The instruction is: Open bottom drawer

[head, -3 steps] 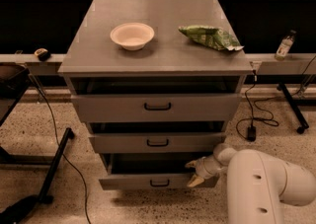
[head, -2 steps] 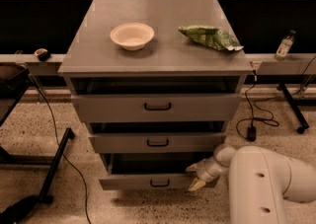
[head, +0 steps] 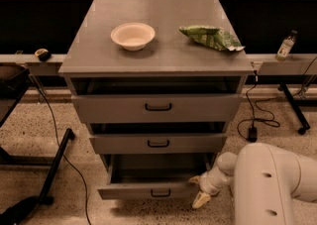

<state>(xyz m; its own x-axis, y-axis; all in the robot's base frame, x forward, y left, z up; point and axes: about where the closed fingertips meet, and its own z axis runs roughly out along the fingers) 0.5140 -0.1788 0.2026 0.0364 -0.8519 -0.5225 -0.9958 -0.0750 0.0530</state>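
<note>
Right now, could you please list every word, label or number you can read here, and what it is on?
No text can be read.
Green bag: print too blurred.
Bottle: label too small.
Gripper, by the right front corner of the bottom drawer: no marking shows.

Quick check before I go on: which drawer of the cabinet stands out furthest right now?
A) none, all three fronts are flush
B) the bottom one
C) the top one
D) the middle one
B: the bottom drawer juts well past the middle drawer and the top drawer, and its bare inside shows from above. The gripper is at the right end of its front panel.
</note>
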